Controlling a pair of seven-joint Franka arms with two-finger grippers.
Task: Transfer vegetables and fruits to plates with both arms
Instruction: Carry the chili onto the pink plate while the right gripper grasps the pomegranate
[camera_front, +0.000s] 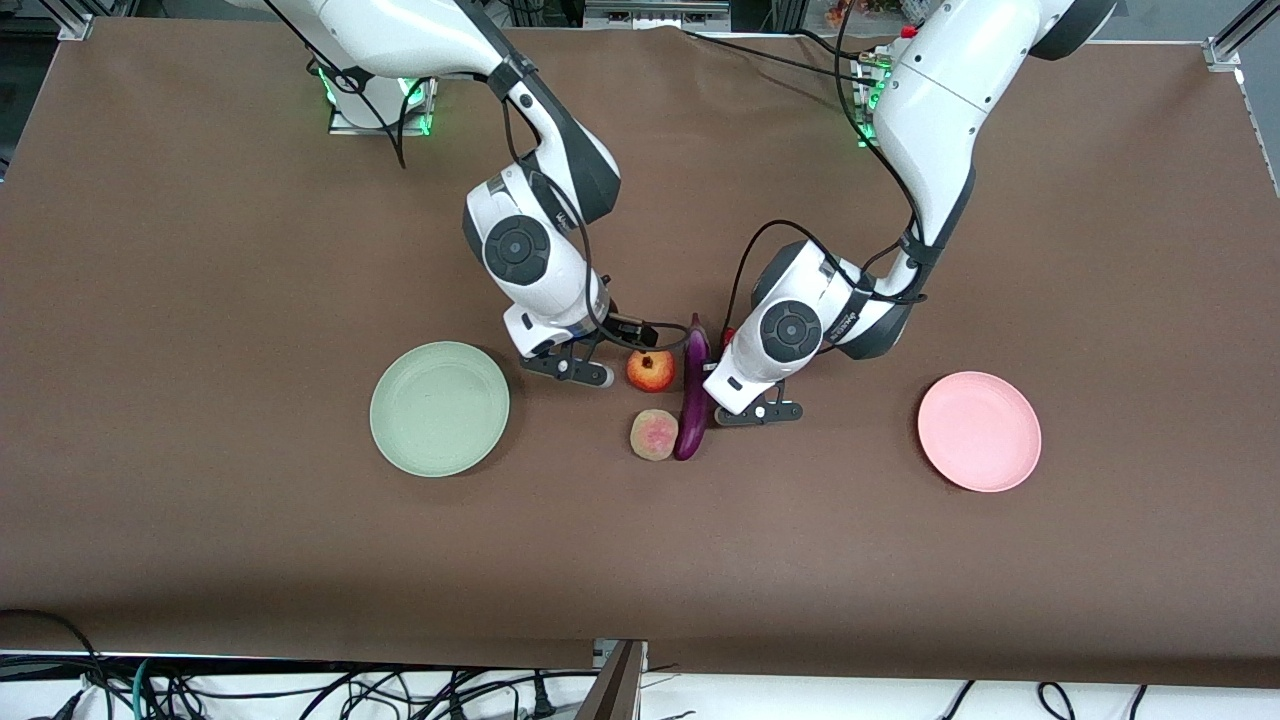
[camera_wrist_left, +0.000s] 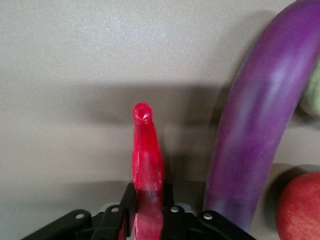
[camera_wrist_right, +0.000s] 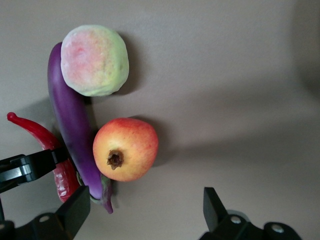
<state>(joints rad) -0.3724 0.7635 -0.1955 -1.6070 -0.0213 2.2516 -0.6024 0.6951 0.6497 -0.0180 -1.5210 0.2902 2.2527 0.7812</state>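
Observation:
My left gripper (camera_wrist_left: 148, 192) is shut on the red chili pepper (camera_wrist_left: 147, 160), low at the table beside the purple eggplant (camera_front: 692, 395). In the front view my left hand (camera_front: 735, 380) hides most of the chili. My right gripper (camera_wrist_right: 145, 210) is open and empty, above the round red-yellow fruit (camera_front: 651, 371) and the eggplant's stem end; it also shows in the front view (camera_front: 632, 332). The tan fruit (camera_front: 654, 436) lies nearer the front camera, touching the eggplant. The green plate (camera_front: 440, 408) and the pink plate (camera_front: 979, 431) hold nothing.
The green plate lies toward the right arm's end of the table, the pink plate toward the left arm's end. Brown table surface surrounds the cluster. My left gripper (camera_wrist_right: 30, 167) shows in the right wrist view, close to my right fingers (camera_wrist_right: 75, 212).

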